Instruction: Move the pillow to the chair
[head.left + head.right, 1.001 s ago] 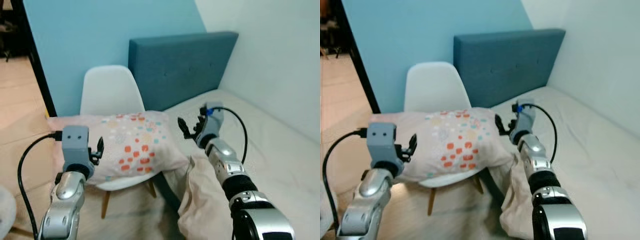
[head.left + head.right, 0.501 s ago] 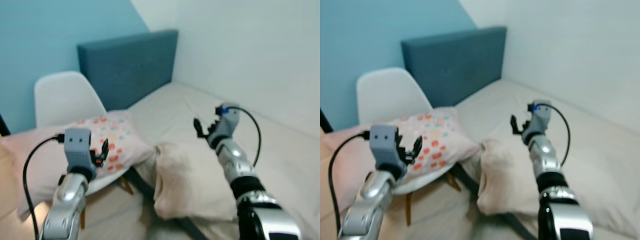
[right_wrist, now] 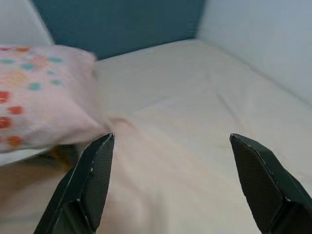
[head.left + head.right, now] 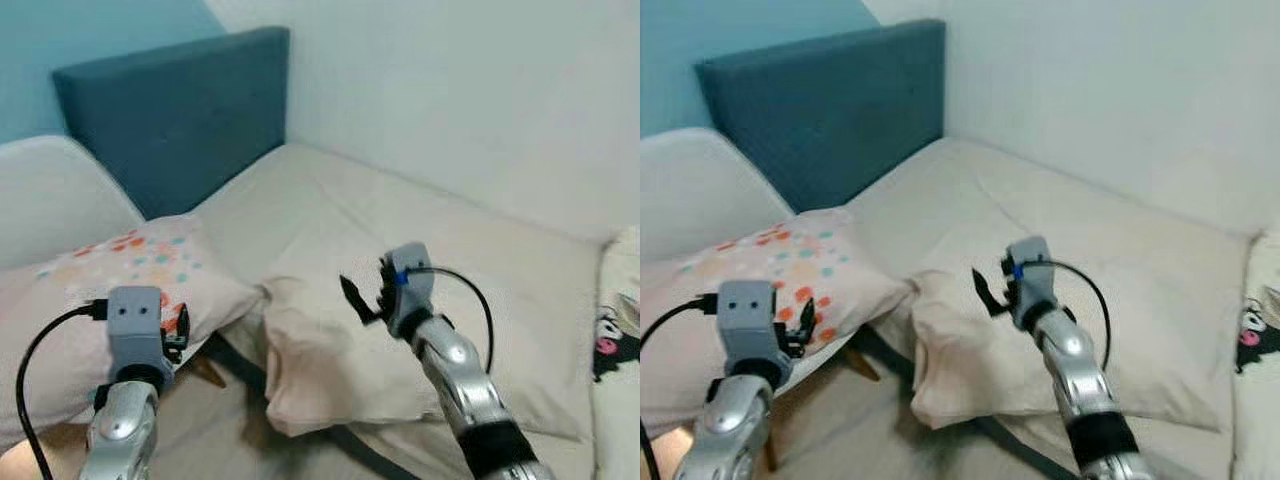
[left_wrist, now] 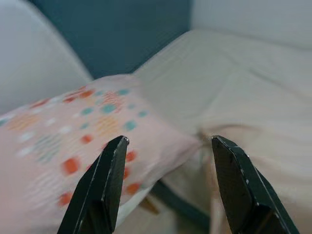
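The camera has swung right: the spotted pillow [image 4: 120,270] on the white chair [image 4: 50,190] now sits at 9 o'clock. The right gripper [image 4: 365,295] now hovers over the bed's cream pillow [image 4: 330,350], the left gripper [image 4: 178,328] over the spotted one. Both jaws gape wide, empty.

Open air is found above the bed [image 4: 400,215], bounded far by the blue headboard [image 4: 170,110] and the wall [image 4: 450,90]. The left is blocked by the spotted pillow [image 4: 110,280] on the white chair [image 4: 60,195]; a beige pillow [image 4: 330,350] lies near.

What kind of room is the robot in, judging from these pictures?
Most likely a bedroom. There is a bed with a beige sheet against the wall, a padded blue headboard at its end, and a spotted pillow lying on a white chair beside it.
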Tool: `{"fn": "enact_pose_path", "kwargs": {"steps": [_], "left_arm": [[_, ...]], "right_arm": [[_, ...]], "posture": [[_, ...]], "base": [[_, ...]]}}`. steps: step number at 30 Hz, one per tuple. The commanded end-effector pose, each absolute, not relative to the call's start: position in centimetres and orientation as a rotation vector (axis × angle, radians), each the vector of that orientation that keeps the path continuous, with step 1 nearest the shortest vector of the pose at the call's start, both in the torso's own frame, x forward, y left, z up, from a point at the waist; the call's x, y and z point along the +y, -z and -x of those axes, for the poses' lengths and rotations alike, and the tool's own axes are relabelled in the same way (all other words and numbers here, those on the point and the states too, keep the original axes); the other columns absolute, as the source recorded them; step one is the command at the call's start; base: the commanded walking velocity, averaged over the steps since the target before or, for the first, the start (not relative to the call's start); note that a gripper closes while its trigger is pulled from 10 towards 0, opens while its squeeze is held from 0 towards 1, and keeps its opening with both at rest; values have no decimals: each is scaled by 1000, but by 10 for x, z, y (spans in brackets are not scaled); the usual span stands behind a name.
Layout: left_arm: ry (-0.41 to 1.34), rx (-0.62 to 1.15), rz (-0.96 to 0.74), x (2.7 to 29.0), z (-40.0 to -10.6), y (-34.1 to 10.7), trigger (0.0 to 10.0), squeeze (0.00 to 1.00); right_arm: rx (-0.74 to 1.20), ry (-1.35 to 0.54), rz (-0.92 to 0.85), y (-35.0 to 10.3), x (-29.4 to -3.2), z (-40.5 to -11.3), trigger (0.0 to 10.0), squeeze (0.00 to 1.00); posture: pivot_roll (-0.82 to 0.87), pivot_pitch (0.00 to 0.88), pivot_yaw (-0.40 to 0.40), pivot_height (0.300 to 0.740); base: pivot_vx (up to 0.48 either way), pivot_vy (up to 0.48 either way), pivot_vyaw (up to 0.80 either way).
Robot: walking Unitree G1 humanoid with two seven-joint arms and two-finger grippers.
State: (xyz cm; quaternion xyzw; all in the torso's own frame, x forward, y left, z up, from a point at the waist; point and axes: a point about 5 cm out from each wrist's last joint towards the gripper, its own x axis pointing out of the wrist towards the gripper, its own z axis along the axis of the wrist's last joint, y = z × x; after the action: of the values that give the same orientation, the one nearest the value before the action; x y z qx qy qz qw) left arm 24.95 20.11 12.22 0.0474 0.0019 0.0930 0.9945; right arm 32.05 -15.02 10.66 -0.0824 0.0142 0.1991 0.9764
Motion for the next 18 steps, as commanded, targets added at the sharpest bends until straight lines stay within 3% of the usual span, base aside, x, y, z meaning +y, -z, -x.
{"fn": "enact_pose_path", "kwargs": {"steps": [1,15,18], "left_arm": [[-188,2,-108,199,-248,-121,10000,0],[-170,10,-168,200,-257,-122,10000,0],[-173,12,-172,200,-258,-122,10000,0]], "right_arm": [[5,-391,168,-109,-154,-307,10000,0],[42,-292,62,-106,-164,-304,10000,0],[45,-296,17,-109,-163,-307,10000,0]], "posture": [[-42,0,-110,715],[-55,0,-87,715],[-53,0,-85,715]], "base": [[0,0,-750],[0,0,-749],[0,-404,0]]}}
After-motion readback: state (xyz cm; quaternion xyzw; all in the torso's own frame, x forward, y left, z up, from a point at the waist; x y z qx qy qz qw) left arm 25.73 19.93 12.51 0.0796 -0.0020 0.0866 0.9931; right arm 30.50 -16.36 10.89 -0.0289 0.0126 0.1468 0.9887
